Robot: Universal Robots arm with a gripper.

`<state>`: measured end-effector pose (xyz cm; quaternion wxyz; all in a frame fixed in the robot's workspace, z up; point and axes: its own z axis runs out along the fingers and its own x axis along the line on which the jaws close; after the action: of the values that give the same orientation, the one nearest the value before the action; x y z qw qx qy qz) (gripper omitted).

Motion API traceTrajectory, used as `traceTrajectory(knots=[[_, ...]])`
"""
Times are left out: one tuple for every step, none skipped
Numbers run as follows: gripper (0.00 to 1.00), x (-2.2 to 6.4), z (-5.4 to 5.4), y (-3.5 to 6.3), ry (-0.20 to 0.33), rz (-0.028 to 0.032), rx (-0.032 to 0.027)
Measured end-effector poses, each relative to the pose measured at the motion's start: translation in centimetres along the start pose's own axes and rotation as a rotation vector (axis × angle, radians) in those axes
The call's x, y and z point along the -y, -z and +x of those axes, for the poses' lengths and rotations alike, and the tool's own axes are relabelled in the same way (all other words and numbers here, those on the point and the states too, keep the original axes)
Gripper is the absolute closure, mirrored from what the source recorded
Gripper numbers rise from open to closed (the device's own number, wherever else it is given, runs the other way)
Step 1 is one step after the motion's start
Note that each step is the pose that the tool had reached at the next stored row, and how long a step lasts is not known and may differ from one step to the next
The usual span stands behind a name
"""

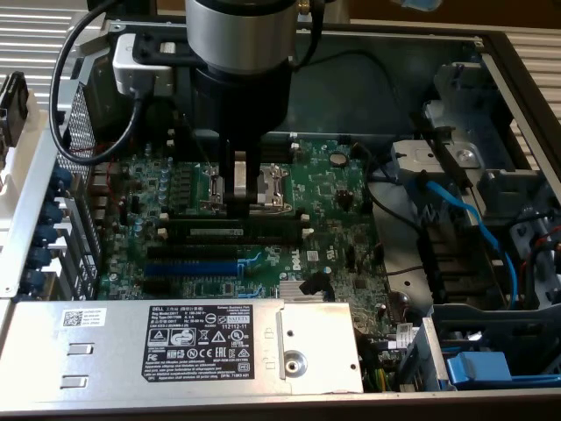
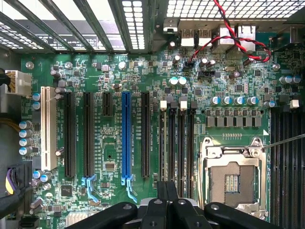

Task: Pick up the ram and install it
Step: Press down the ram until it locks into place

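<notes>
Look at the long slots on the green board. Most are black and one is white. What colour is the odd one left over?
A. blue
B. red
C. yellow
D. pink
A: a long blue slot stands between black slots on the board.

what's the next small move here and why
Probably bring the gripper over the ram and lower it gently onto the stick's top edge. The fingers are shut with nothing visible between them, and they hang above the CPU socket, just short of the ram. The ram already appears to stand in a memory slot, though I cannot tell whether it is fully seated.
</notes>
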<state>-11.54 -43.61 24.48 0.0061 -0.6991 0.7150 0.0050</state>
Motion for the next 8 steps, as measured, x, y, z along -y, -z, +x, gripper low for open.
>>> traceTrajectory(knots=[[0.9,0.0,0.0,0.0,0.0,0.0,0.0],[0.9,0.0,0.0,0.0,0.0,0.0,0.0001],[0.9,0.01,0.0,0.0,0.0,0.0,0.0001],[0.9,0.05,0.0,0.0,0.0,0.0,0.0],[0.9,0.1,0.0,0.0,0.0,0.0,0.0],[0.9,0.2,-0.01,0.0,0.0,0.0,0.0],[0.9,0.31,-0.02,0.01,0.0,-0.0001,-0.0001],[0.9,0.39,-0.02,0.0,0.0,-0.0001,0.0]])
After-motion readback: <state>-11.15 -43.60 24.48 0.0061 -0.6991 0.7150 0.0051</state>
